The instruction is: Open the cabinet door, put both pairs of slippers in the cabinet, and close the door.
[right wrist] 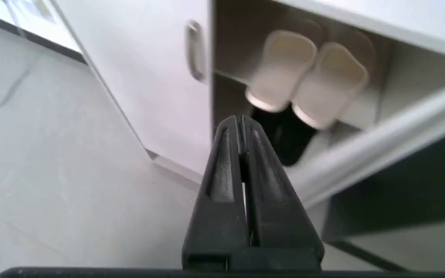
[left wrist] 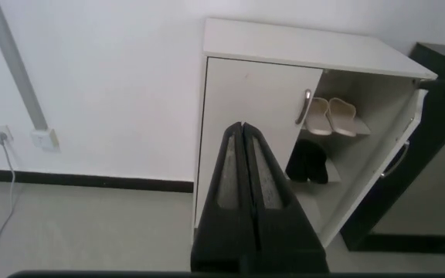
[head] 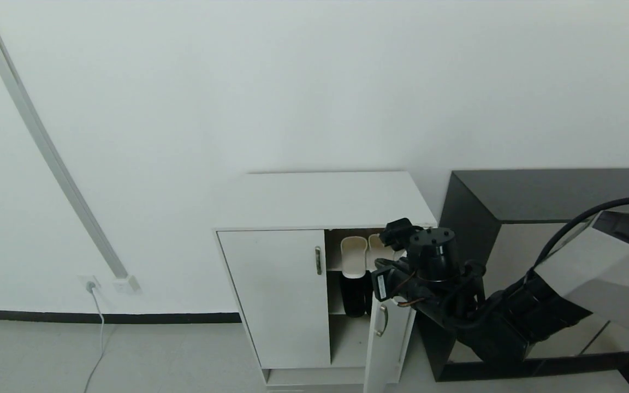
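Note:
A white cabinet (head: 320, 199) stands against the wall, its left door (head: 276, 295) closed and its right door (head: 385, 338) swung open. Inside, a cream pair of slippers (head: 366, 251) lies on the upper shelf and a black pair (head: 354, 295) on the shelf below. My right arm (head: 429, 256) sits in front of the opening, just by the open door. Its gripper (right wrist: 242, 123) is shut and empty, pointing at the cream slippers (right wrist: 307, 73) and the black pair (right wrist: 284, 135). Farther back, my left gripper (left wrist: 242, 127) is shut and empty, facing the cabinet (left wrist: 253, 93).
A dark, glossy unit (head: 538, 191) stands right beside the cabinet, close behind the open door. On the wall to the left are a slanted conduit (head: 47, 147) and a socket with a cable (head: 93, 284) hanging to the floor. The floor (head: 156, 355) to the cabinet's left is bare.

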You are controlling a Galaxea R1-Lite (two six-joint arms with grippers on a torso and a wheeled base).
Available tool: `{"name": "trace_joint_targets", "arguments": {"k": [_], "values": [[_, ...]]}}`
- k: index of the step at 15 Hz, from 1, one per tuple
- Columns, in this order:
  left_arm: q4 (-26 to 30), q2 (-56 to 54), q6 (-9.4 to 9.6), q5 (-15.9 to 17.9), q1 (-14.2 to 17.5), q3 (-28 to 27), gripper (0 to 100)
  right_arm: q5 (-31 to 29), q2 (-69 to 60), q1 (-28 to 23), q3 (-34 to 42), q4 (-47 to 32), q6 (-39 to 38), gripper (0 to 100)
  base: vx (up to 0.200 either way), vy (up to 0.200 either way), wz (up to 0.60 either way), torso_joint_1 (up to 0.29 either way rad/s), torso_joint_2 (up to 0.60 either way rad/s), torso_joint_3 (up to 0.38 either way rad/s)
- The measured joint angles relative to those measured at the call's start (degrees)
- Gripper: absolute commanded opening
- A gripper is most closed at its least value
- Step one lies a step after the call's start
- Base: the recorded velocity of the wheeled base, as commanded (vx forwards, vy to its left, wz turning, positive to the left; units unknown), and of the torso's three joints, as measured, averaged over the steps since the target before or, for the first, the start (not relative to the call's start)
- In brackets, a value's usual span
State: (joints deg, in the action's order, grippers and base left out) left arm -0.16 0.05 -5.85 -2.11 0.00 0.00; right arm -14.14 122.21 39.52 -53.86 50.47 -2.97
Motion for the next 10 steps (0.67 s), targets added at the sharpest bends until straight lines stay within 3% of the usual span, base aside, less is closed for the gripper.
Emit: {"name": "trace_joint_targets", "arguments": {"k": [4, 9, 10], "values": [[0.0, 0.0, 0.0, 0.0, 0.0, 0.0, 0, 0.3, -2.2, -0.1, 4.7, 1.2, 1.2, 0, 0.0, 0.0, 0.0, 0.0, 0.0, 0.0], [0.0, 0.0, 0.11, 0.0, 0.0, 0.0, 0, 4.4, -9.9, -0.6, 17.3, 2.2, 1.0, 0, 0.2, 0.0, 0.0, -0.005, 0.0, 0.004], [0.0, 0.0, 0.09, 0.0, 0.0, 0.0, 0, 4.8, -11.2, -0.8, 20.2, 3.1, 1.0, 0, 0.0, 0.0, 0.0, 0.0, 0.0, 0.0]]}}
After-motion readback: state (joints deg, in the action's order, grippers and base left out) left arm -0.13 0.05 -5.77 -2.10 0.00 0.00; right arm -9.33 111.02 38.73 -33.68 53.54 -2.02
